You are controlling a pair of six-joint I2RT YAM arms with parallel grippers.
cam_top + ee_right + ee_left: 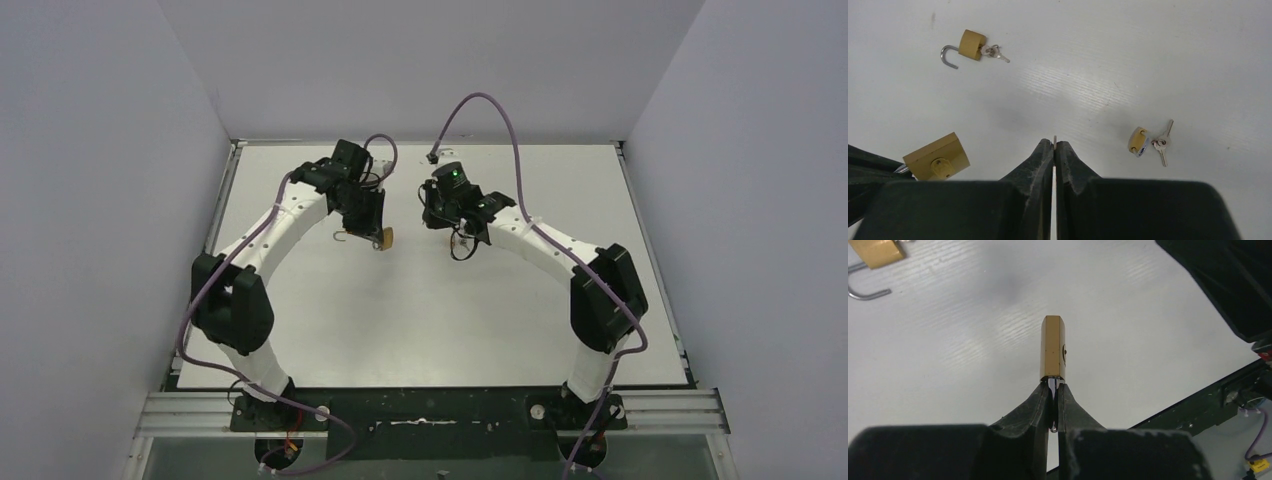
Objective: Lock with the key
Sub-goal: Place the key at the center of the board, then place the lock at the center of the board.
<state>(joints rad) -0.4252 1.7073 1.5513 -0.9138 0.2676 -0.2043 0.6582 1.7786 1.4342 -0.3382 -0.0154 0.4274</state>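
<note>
L gripper (1053, 388) clamps brass padlock (1053, 347); R gripper (1054, 146) pinches key (1054, 138).

The white matte tabletop (440, 320) is lit brightly and evenly from above, and only faint, soft-edged shadows are cast on it. In the wrist views a mild striped sheen is seen, and the near black moulded fingers (1033, 170) are rendered slightly soft.

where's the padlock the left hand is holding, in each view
top external: padlock just below the left hand, left of centre.
left wrist: padlock at centre, sticking out past the hand.
right wrist: padlock at lower left.
shared landmark: the left hand pinching its shackle.
</note>
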